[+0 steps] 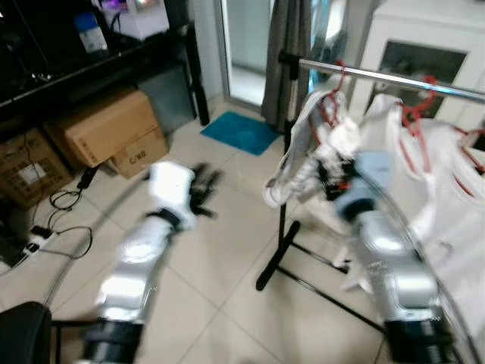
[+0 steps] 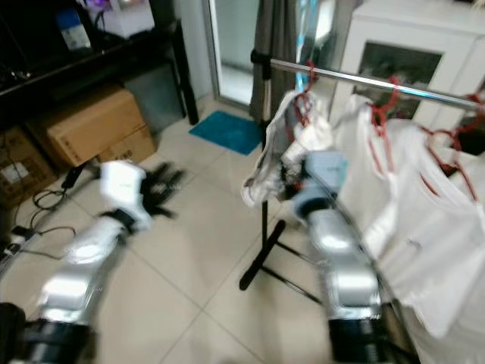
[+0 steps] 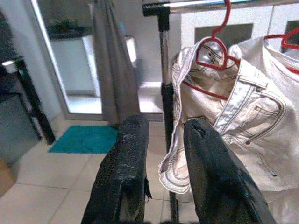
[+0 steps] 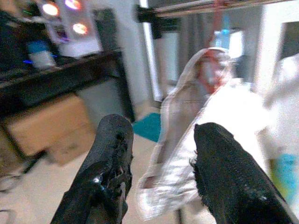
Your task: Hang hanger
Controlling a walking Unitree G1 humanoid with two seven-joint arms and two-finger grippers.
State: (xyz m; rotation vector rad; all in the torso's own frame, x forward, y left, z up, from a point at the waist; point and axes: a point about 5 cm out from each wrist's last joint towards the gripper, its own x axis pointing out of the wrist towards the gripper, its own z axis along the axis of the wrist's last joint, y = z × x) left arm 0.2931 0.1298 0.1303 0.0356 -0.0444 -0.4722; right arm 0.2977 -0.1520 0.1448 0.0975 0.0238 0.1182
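Observation:
A red hanger (image 3: pixel 212 51) hangs by its hook on the metal rail (image 1: pixel 394 77) of a clothes rack, carrying white jeans (image 3: pixel 233 107). My right gripper (image 4: pixel 161 128) is open and raised close to this garment (image 4: pixel 196 126), near the rail's left end; nothing is between its fingers. In the eye views it is blurred against the cloth (image 1: pixel 333 178). My left gripper (image 1: pixel 201 189) is held out over the floor tiles to the left of the rack, apart from it. It is open and empty (image 3: pixel 166 126), and points toward the hanger.
More white clothes on red hangers (image 1: pixel 447 174) fill the rail to the right. The rack's black foot (image 1: pixel 280 258) crosses the floor. Cardboard boxes (image 1: pixel 114 129), a dark desk (image 1: pixel 91 61) and cables (image 1: pixel 61 220) stand left; a teal mat (image 1: pixel 241 131) lies by the doorway.

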